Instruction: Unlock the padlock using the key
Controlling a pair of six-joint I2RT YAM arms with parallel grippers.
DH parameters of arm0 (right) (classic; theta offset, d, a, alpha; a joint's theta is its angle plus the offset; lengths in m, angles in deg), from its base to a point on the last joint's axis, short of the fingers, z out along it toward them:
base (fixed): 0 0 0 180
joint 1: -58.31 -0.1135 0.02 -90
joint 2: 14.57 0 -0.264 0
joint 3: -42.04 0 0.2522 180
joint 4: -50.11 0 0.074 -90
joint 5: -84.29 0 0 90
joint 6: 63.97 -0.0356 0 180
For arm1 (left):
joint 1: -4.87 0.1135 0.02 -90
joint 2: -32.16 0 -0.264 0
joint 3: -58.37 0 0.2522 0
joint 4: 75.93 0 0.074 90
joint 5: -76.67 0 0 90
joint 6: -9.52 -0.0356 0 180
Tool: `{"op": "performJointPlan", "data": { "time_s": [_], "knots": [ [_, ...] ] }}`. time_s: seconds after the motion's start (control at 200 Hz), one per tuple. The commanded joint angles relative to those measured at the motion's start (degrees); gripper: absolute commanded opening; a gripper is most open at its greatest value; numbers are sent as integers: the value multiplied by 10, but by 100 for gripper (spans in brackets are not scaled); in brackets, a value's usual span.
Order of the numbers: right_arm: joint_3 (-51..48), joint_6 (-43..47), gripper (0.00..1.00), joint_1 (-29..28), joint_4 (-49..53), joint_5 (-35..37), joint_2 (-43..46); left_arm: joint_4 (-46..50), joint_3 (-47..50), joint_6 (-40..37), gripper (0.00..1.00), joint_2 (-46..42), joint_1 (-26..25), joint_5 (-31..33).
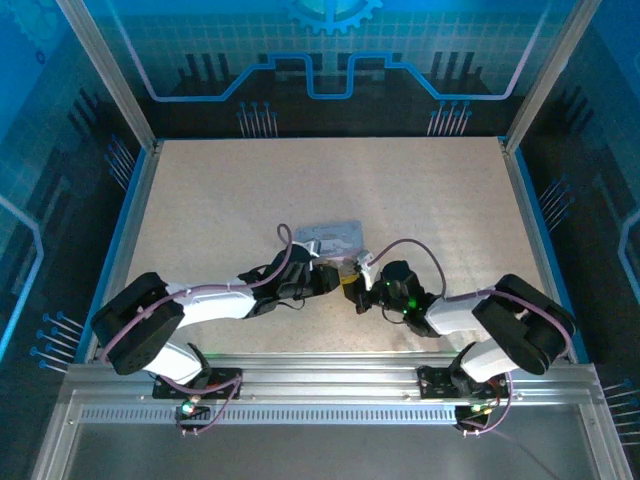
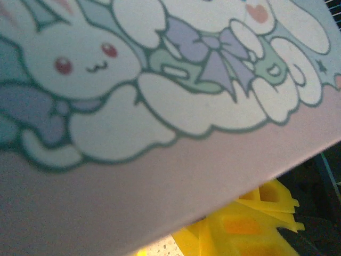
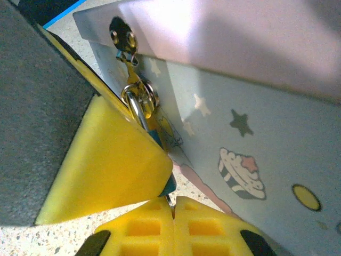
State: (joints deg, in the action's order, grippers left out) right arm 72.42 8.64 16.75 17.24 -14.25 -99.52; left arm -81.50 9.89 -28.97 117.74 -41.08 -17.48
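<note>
A: Where's the padlock [image 3: 139, 106]?
B: Hanging from the hasp [image 3: 120, 37] on the tin's [image 3: 256, 106] side, teal body tucked behind the left gripper's yellow pad [image 3: 106, 160]. Tiny, light, hard, slippery; pinch the body's flat sides.
A: Jaws closed?
B: Right's are; left's are part open. The left gripper [image 1: 322, 277] sits by the tin's near edge; the key's too small to pick out

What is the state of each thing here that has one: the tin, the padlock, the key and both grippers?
Tin: on the table; lid open or shut, unclear.
Padlock: shackle through the tin's clasp ring; locked or not, unclear.
Key: apparently the thin sliver pinched just below the padlock.
Right gripper: shut on the key.
Left gripper: beside the tin; part open.
</note>
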Motion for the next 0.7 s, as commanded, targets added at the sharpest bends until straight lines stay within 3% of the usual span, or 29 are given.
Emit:
{"op": "performJointPlan", "data": {
  "time_s": [0.0, 0.29, 0.695],
  "knots": [
    [19, -18, 5, 3, -96, -14, -16, -39, -11, 5, 30, 16, -14, -48],
    [17, -33, 5, 3, -88, -9, -60, -56, -2, 9, 40, 37, -12, -35],
    [18, -74, 5, 2, -70, -22, -82, 2, 39, 1, 59, -48, 0, -4]
  ]
}}
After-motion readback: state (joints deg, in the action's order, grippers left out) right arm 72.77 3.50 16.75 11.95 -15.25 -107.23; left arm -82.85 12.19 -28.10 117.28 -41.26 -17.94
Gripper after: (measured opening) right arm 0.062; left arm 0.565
